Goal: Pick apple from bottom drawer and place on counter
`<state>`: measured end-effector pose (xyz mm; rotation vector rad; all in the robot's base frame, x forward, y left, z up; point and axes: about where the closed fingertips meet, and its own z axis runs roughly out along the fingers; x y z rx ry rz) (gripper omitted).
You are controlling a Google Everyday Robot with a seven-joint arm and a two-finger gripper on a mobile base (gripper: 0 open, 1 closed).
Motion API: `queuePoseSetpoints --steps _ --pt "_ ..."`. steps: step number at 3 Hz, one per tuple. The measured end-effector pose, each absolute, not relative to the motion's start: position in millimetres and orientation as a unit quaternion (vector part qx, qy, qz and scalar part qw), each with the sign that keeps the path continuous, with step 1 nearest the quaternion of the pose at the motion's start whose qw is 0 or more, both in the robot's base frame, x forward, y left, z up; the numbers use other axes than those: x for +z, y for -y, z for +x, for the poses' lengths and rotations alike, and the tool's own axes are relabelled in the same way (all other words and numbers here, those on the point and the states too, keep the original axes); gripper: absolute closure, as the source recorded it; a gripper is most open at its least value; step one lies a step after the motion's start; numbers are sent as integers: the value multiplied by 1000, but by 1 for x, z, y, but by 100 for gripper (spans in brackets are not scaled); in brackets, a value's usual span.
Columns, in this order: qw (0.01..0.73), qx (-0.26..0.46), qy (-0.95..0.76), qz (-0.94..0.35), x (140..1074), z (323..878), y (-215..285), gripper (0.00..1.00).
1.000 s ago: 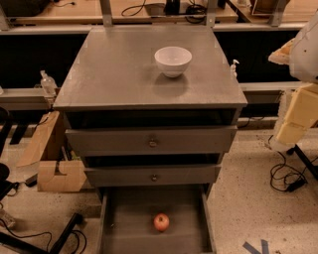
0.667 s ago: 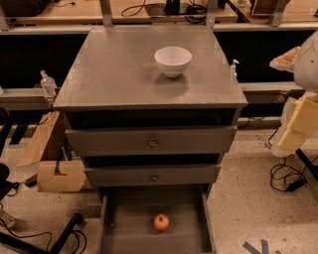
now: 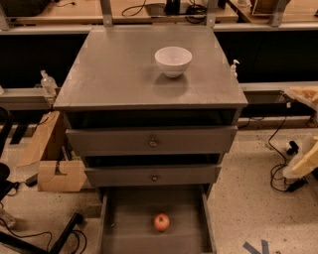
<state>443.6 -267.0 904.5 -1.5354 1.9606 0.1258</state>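
Fingers [image 3: 307, 162], apparently pale, blocky, at right edge, apart from round apple [image 3: 161, 222]

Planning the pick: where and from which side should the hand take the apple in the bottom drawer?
Probably grip the apple across its round middle, coming straight down: the bottom drawer is open above, its walls block the sides. The hand sits at the view's right edge.

Lab; wooden benches [image 3: 64, 9], floor cables [image 3: 272, 173]; jaws at right edge
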Motion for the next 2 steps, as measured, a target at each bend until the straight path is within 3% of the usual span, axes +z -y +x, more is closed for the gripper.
queuePoseSetpoints --steps 2 --pt "331 81 -702 -625 836 433 304 0"
